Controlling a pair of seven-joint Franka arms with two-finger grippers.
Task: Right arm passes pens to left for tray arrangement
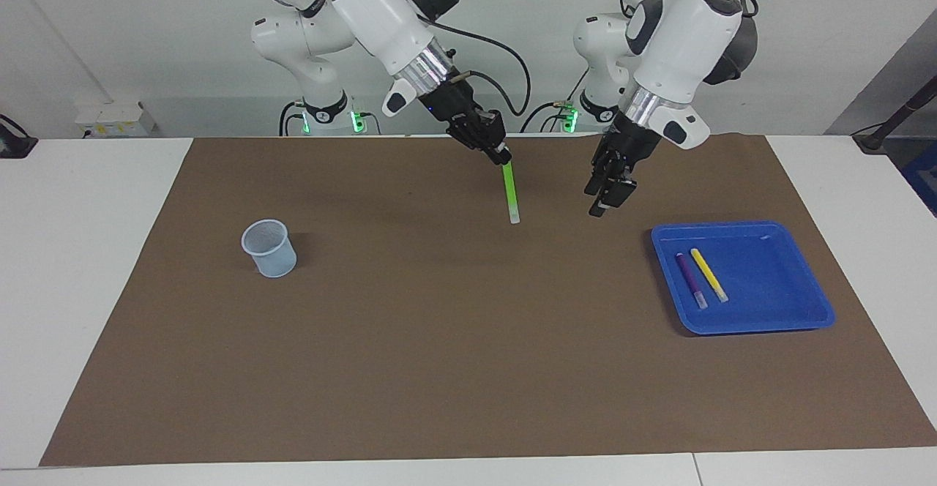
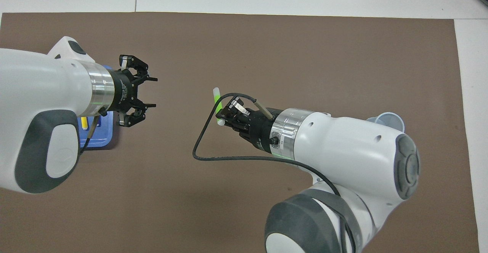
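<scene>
Two pens (image 1: pixel 699 277) in tray (image 1: pixel 783 321); right gripper (image 1: pixel 501 155) clamps green pen (image 1: pixel 510 193); left gripper (image 1: pixel 605 197) spread, empty.

In the overhead view the left white robot arm (image 2: pixel 45 108) covers nearly all of the shallow bright blue plastic tray (image 2: pixel 105 140); only a corner and a sliver of the slim yellow marker pen (image 2: pixel 84 122) show. The small translucent bluish cup (image 2: pixel 389 120) is half hidden by the right white arm (image 2: pixel 343 150).

readable text: none
right arm (image 2: pixel 343 146) wrist: tiny dark marks, too small to read
left arm (image 2: pixel 45 93) wrist ring: faint print, too small to read
pens, tray, cup: no labels legible
</scene>
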